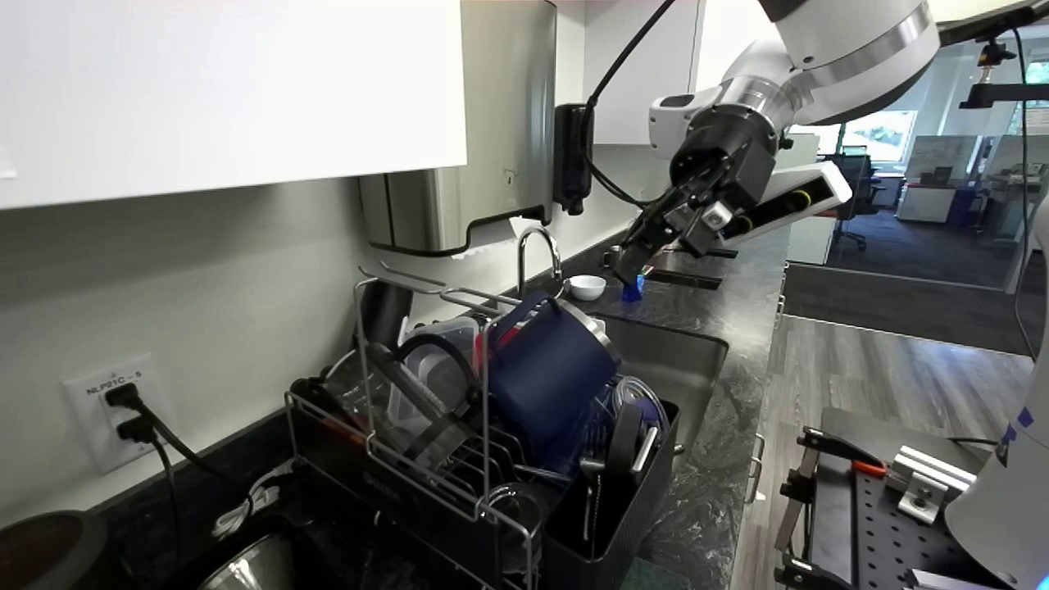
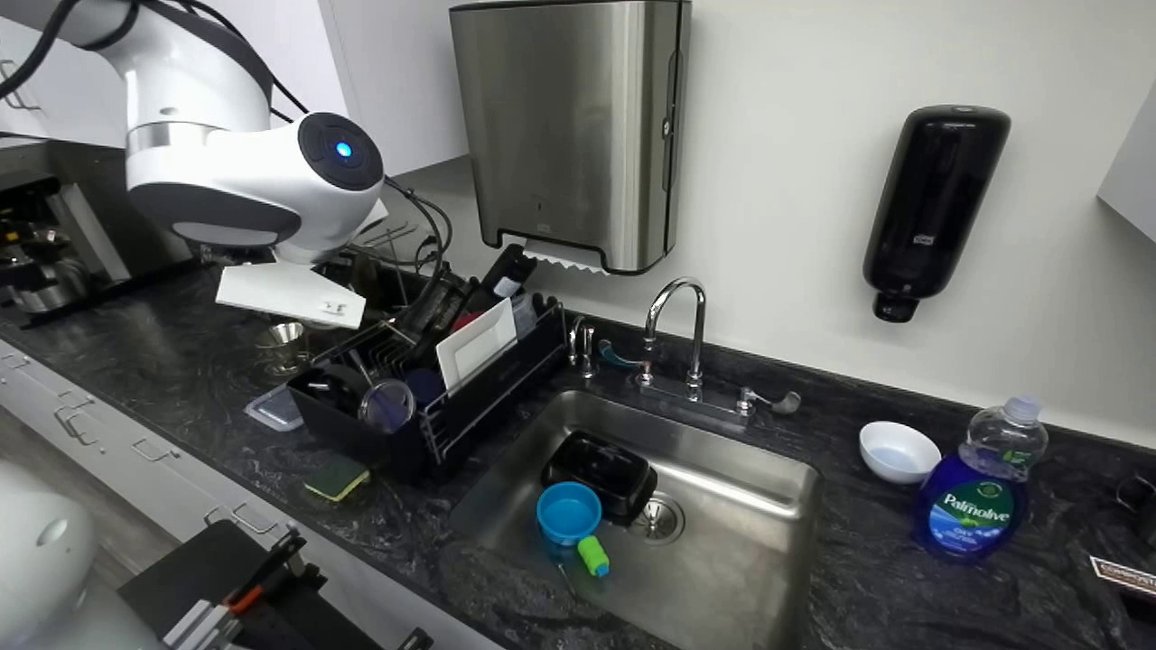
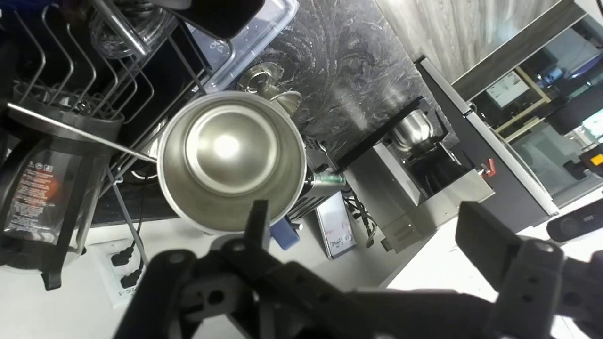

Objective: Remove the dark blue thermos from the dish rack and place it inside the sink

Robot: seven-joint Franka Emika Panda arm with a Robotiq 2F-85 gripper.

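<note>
The dark blue thermos (image 1: 549, 360) leans tilted in the dish rack (image 1: 647, 508), its steel rim turned to the upper right in an exterior view and its handle on top. In the wrist view the steel inside of the thermos (image 3: 231, 160) faces me, left of centre. My gripper (image 3: 372, 226) is open and empty; its left finger overlaps the thermos's rim in that view. In an exterior view the gripper (image 1: 631, 264) is above and beyond the thermos, apart from it. In the exterior view facing the sink (image 2: 722, 569), the gripper and thermos are hidden behind the arm.
The rack holds a white plate (image 2: 477, 348), a French press (image 3: 52, 188) and utensils. The sink contains a black container (image 2: 601, 474), a blue cup (image 2: 569, 512) and a green brush (image 2: 593, 555). A faucet (image 2: 700, 325) rises behind. A towel dispenser (image 1: 516, 123) overhangs.
</note>
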